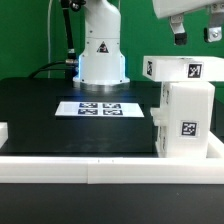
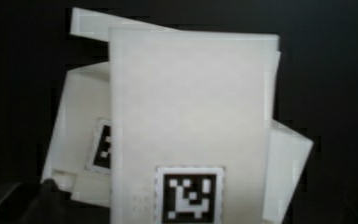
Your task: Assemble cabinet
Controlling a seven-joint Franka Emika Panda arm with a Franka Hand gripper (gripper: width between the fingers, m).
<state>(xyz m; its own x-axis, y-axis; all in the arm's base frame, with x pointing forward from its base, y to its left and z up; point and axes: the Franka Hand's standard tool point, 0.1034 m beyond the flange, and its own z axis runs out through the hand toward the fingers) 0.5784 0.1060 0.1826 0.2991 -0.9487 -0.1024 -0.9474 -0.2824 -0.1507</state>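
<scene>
Item: large white thin-walled plastic cabinet (image 1: 185, 120), taller than wide, bearing black-and-white square tag markers. Location: right side of the exterior frame, standing on the black table (image 1: 60, 115), close against the long white rail (image 1: 100, 165) along the lower edge. A flat white tagged panel lies across its top, overhanging toward the exterior view's left. Tags visible on the top panel and on the lower front face.

Item: white two-finger gripper (image 1: 181, 35), upper right of the exterior frame, above the cabinet and apart from it. The fingers stand wide apart; nothing is seen held.

Item: thin flat white marker board (image 1: 100, 107), centre of the table, before the white robot base (image 1: 100, 50).

Wrist view: blurred white cabinet (image 2: 185, 110) fills the frame against black, two tags showing.
</scene>
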